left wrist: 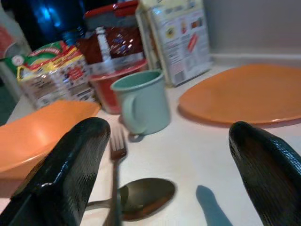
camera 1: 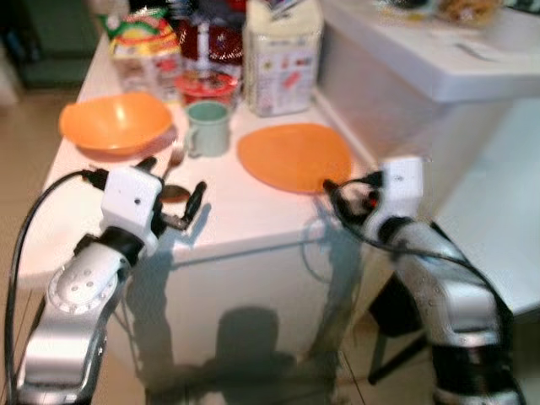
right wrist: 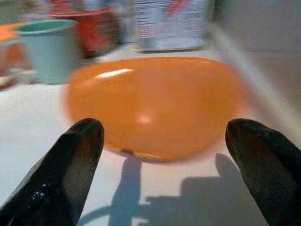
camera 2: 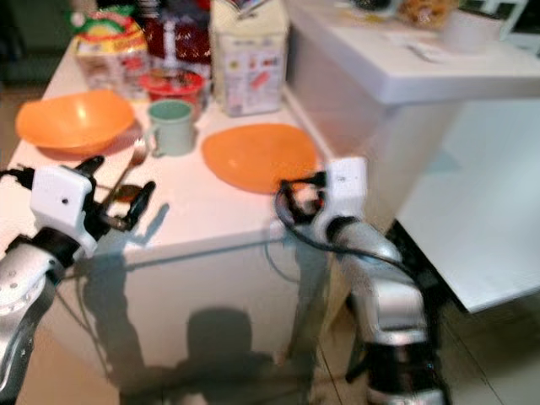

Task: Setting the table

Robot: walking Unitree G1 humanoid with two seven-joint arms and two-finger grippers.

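Orange plate (camera 1: 294,156) lies flat on the table (camera 1: 245,215) right of the mug (camera 1: 207,127), directly ahead of the right gripper (right wrist: 162,155) (fingers spread, empty); left gripper (left wrist: 164,165), likewise released, faces spoon (left wrist: 141,197) and fork (left wrist: 116,155)

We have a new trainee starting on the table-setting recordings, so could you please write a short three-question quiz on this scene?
1. True or false: the left gripper is shut on the fork.
2. Which item lies ahead of the right gripper? A) orange plate B) orange bowl C) green mug
3. Fill in: beside the fork on the white table lies a ____.

Key
1. False: its fingers are spread, holding nothing.
2. A
3. spoon
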